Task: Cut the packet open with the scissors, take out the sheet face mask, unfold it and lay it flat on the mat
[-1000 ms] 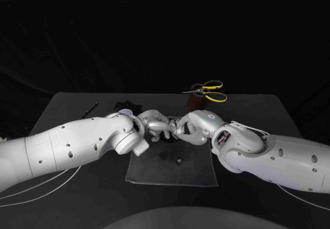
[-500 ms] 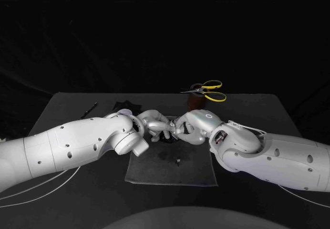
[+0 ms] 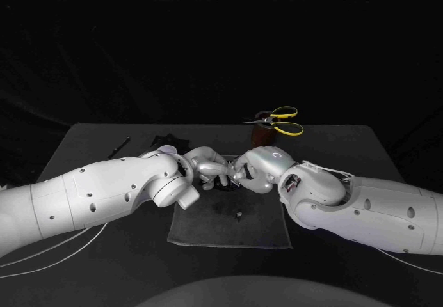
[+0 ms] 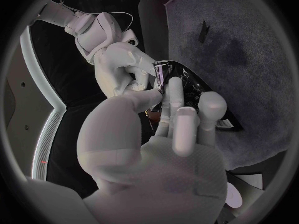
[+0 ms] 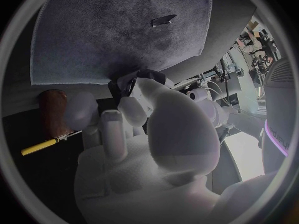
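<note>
Dark mat (image 3: pixel 208 227): left hand (image 3: pixel 210 167) and right hand (image 3: pixel 257 171) both pinch the packet (image 4: pixel 187 79). It looks light, slick and pliable; best gripped at the edges.

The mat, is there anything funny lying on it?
Yes. A tiny scrap lies alone near the middle of the mat, apart from the packet held by the left hand and right hand. It looks like a stray snipped-off bit.

A brown wooden cylinder (image 3: pixel 265 137) stands upright toward the far side of the black table (image 3: pixel 360 150), right of centre. At the far left lie a thin dark stick (image 3: pixel 120 147) and, near its right, a small dark crumpled thing (image 3: pixel 171 140).
</note>
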